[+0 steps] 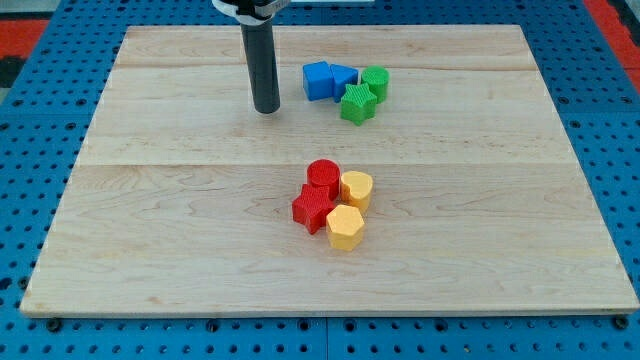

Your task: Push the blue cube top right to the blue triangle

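The blue cube point(318, 80) sits near the view's top centre on the wooden board point(150, 230). The blue triangle point(344, 76) touches its right side. A green cylinder point(376, 81) and a green star-shaped block point(358, 103) crowd against the triangle's right and lower right. My tip point(266, 108) is at the end of the dark rod, to the left of the blue cube and slightly lower in the view, with a gap between them.
A second cluster lies at the board's centre: a red cylinder point(323, 175), a red star-shaped block point(313, 209), a yellow hexagon point(357, 187) and a yellow heart point(345, 227). Blue pegboard point(40, 120) surrounds the board.
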`<state>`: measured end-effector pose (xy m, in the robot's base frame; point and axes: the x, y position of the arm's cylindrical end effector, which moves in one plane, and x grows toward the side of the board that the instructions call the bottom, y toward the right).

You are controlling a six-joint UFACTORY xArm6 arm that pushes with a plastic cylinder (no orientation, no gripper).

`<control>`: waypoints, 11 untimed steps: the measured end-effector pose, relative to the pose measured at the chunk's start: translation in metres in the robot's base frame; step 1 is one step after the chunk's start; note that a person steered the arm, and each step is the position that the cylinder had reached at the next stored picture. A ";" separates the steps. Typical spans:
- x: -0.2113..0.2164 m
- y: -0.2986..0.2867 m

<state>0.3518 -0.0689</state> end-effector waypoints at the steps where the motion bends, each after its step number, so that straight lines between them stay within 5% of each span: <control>1: -0.013 0.022; 3: -0.035 0.063; 11: -0.097 0.072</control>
